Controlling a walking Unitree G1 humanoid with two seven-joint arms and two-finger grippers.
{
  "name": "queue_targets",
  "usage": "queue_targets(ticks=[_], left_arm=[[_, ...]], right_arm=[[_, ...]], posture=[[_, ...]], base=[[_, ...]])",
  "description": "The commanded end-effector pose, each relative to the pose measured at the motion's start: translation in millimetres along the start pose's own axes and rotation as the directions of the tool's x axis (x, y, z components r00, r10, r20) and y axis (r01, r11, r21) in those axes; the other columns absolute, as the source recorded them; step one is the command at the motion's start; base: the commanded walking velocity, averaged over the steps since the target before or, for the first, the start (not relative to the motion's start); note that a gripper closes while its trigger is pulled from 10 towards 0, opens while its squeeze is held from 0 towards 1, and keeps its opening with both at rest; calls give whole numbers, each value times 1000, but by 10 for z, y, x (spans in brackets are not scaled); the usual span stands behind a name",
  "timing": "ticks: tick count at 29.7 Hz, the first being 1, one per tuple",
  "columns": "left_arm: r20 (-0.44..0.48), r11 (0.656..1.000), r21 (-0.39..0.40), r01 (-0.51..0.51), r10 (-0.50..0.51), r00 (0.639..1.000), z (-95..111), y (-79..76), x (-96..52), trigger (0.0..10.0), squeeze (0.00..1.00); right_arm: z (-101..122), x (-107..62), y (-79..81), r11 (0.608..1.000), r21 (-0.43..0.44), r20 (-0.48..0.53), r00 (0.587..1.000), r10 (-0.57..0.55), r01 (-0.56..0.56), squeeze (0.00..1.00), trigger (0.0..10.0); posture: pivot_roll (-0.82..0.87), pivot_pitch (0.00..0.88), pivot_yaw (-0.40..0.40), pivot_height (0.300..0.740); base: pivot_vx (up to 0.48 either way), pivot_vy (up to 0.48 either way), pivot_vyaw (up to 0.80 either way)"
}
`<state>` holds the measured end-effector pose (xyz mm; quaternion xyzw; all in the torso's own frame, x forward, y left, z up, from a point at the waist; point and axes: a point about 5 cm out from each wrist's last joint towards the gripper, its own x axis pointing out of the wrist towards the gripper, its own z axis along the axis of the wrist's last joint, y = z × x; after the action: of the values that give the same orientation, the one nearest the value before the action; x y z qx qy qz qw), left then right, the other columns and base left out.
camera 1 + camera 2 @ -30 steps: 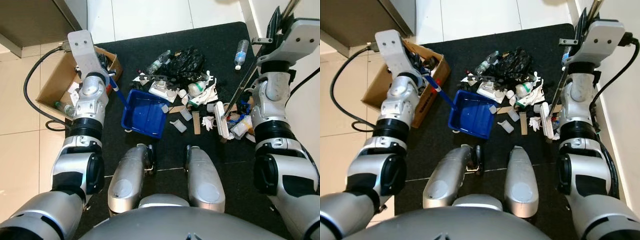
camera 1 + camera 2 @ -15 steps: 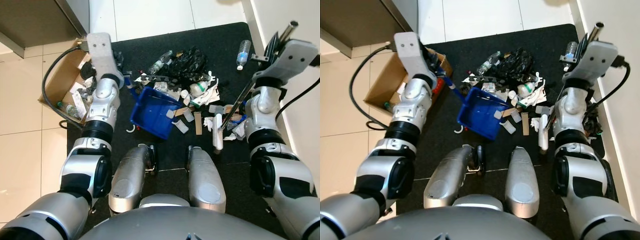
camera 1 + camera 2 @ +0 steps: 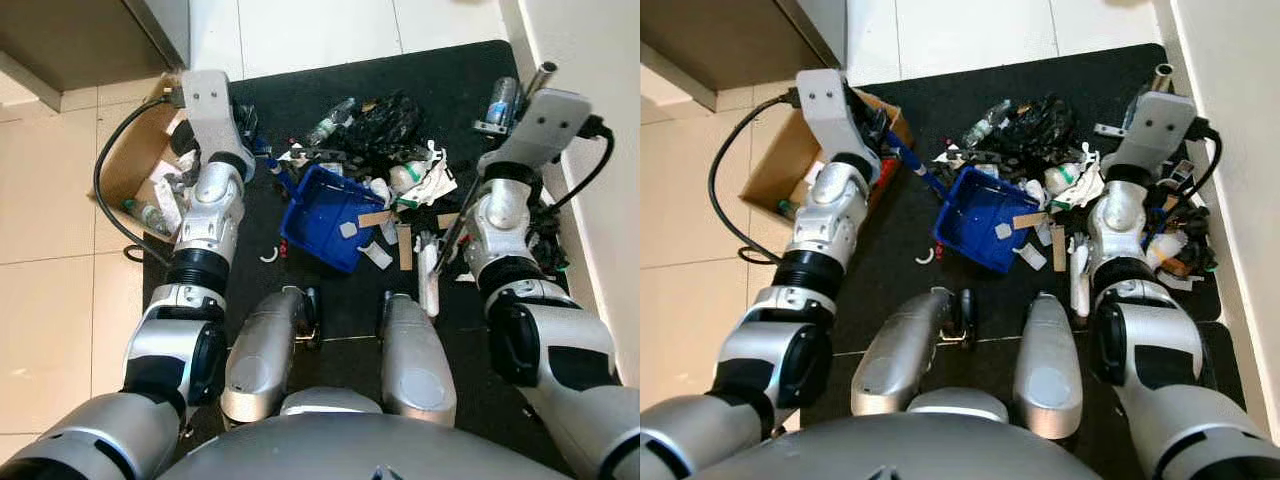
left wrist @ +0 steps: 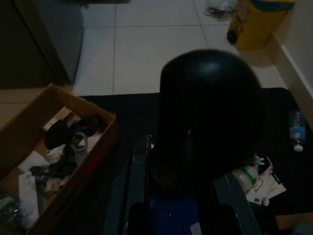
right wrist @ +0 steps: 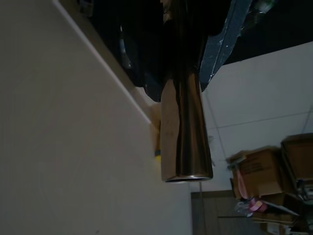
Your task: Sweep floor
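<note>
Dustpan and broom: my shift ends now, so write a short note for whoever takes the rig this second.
Left gripper holds the blue dustpan by its handle, tilted on the black mat beside the cardboard box.
Right gripper is shut on the metal broom pole; the white broom head rests on the mat.
Done: a few scraps lie in the pan.
Left: most of the litter pile, including the black bag, and a plastic bottle near the wall.

left claw (image 4: pixel 208 147): grip hidden | broom pole (image 5: pixel 185 122): base cut off
</note>
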<state>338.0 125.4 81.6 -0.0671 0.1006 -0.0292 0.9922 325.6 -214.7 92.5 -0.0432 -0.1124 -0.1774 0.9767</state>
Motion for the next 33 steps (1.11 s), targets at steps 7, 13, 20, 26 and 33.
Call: queue_targets(ticks=[7,13,20,26,33], left_arm=[[-40,998,66,-8,11,999,-89,40,-64,10000,0],[-44,998,64,17,-14,999,-65,-11,-59,10000,0],[-20,996,51,75,-75,997,58,-108,-62,10000,0],[-14,996,44,83,-83,996,78,-128,-93,10000,0],[-18,996,35,81,-80,997,70,-134,-118,10000,0]], right_arm=[[31,-34,88,990,-131,65,996,63,-54,0,10000],[155,81,-238,970,-234,166,986,-24,63,0,10000],[29,70,-313,972,-165,48,986,-162,168,0,10000],[-96,-11,-63,988,38,-94,985,-145,149,0,10000],[-148,-66,109,972,185,-164,980,-113,143,0,10000]], posture=[[161,216,167,740],[156,236,181,740],[209,256,204,740],[230,254,196,740],[237,250,181,740]], base=[[0,0,0],[0,0,0],[0,0,0],[0,0,0],[0,0,0]])
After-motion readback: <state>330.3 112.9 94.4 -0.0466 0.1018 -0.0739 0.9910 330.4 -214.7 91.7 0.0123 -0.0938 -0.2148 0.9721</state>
